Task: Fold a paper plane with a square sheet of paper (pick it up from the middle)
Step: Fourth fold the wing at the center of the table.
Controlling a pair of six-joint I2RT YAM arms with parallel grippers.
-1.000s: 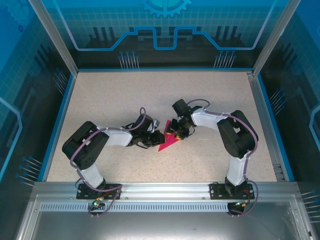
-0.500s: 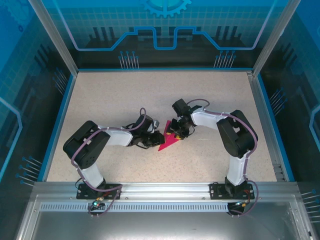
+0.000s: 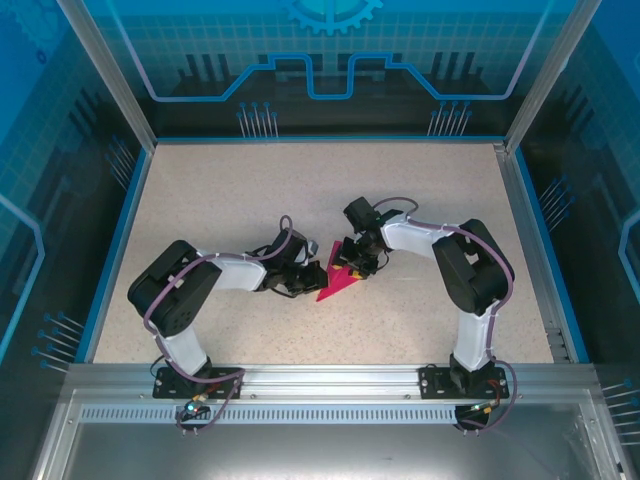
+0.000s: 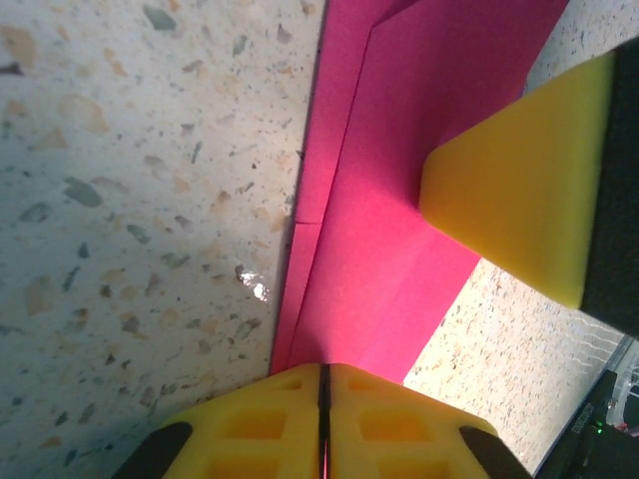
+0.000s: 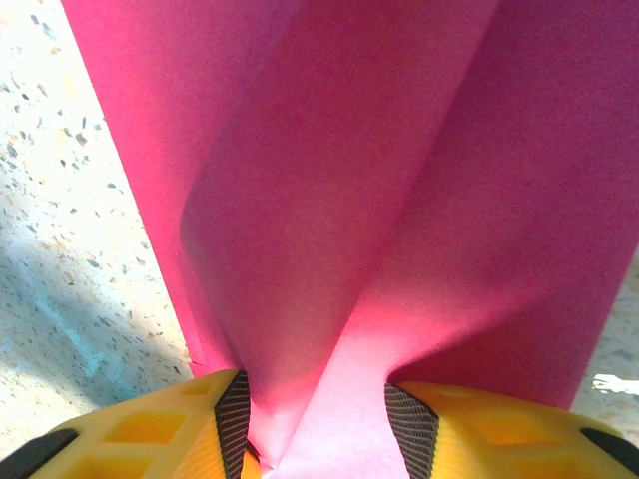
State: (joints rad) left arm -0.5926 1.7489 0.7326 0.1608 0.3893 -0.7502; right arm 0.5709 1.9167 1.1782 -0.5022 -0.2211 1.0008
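Observation:
The magenta-pink sheet of paper [image 3: 338, 283] lies folded into a narrow pointed shape at the table's middle, between the two arms. My left gripper [image 3: 312, 276] meets its left edge. In the left wrist view that gripper [image 4: 324, 371] is nearly shut, with a thin pink edge of the paper [image 4: 399, 150] pinched between its yellow fingers. My right gripper [image 3: 353, 262] sits over the paper's far end. In the right wrist view a raised ridge of the paper [image 5: 329, 200] runs down between the right gripper's [image 5: 318, 399] half-closed jaws and touches the left pad. One right finger [image 4: 529, 190] rests on the paper.
The speckled tabletop [image 3: 250, 190] stretches wide behind and beside the arms. A blue rim and clear enclosure walls [image 3: 130, 200] bound it on the left, right and back. The metal rail [image 3: 320, 385] with the arm bases runs along the near edge.
My left gripper has closed a little further onto the paper's edge. Both arms and the paper have stayed almost in place.

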